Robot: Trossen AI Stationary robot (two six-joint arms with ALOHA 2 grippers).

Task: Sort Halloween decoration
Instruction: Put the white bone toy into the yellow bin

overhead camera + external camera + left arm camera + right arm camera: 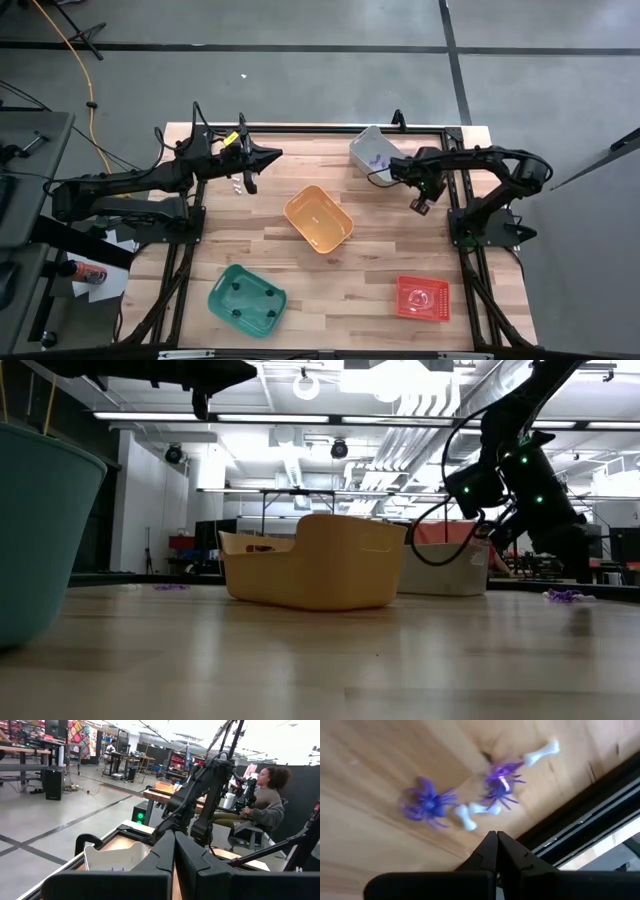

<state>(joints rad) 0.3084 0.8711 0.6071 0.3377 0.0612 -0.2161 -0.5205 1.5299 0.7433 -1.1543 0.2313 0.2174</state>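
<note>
In the right wrist view the Halloween decoration lies loose on the wood near the table's right edge: two purple spiders (427, 804) (499, 782) and three whitish bones (541, 752) (470, 815). My right gripper (496, 839) (420, 206) hangs shut just above them, pointing steeply down and touching nothing. A purple trinket (565, 596) shows on the table below that arm in the low view. My left gripper (276, 154) (174, 840) is shut and level, high over the table's far left part. Small whitish pieces (236, 186) lie under it.
A grey bin (372, 150) with something purple inside stands at the far right, beside my right arm. An orange bin (318, 218) is in the middle, a green bin (247, 298) near left, a red bin (422, 298) near right. A person sits beyond the table (262, 802).
</note>
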